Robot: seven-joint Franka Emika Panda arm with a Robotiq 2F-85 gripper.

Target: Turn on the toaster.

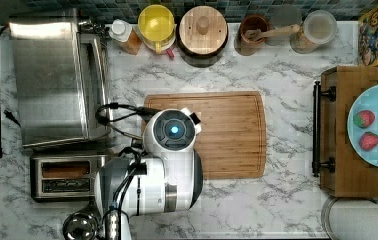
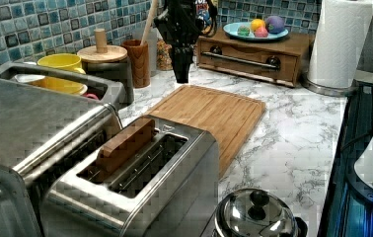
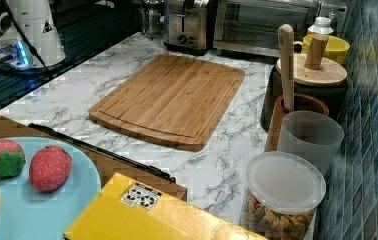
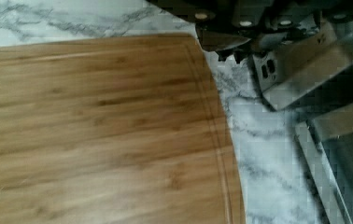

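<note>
one gripper is mine, hanging dark and pointing down above the far corner of the cutting board in the left view; whether my fingers are spread or pressed together i cannot tell, and i see nothing held in them. nearest in the left view sits the toaster, a slice of bread standing in one of its two slots, with the toaster oven just beside it on the left view's left and a metal pot lid on the left view's right. the board lies on the marble counter between the toaster and me. beyond it, along the blue tile wall, stand a yellow cup, a wooden lid and a brown utensil holder. farthest are a wooden drawer box carrying a blue plate of fruit, and a paper towel roll.
</note>
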